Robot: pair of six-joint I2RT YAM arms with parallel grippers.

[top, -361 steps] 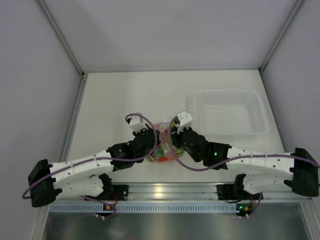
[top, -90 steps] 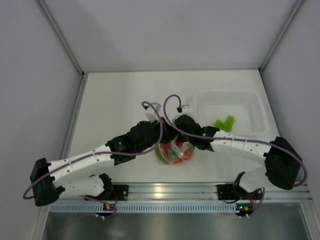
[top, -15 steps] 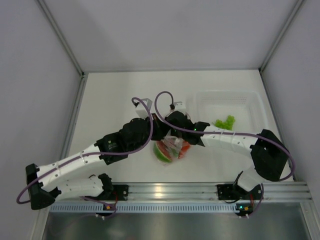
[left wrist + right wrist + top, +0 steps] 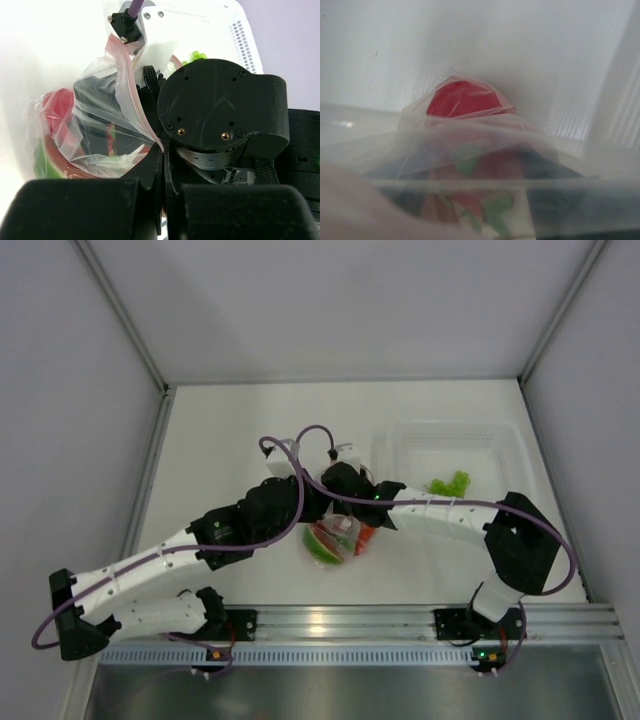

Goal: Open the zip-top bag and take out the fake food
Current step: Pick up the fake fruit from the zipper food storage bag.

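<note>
Pinching the zip-top bag [image 4: 100, 127] by its pink zip strip, left pincer [image 4: 163, 150] is closed. Bag sits near desk [image 4: 230, 440] centre, toward 6 o'clock, fake food [image 4: 322, 546] inside. Right pincer [image 4: 348, 524] reaches into the bag mouth; it is mostly open. Bunch of green grapes lies in the tub [image 4: 507, 455] at 2 o'clock.

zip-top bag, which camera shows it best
Left wrist: the zip-top bag shows its pink strip clearly, rim pinched in the left tool. Top external has it mostly under the arms; right wrist gives only blurred plastic.
</note>
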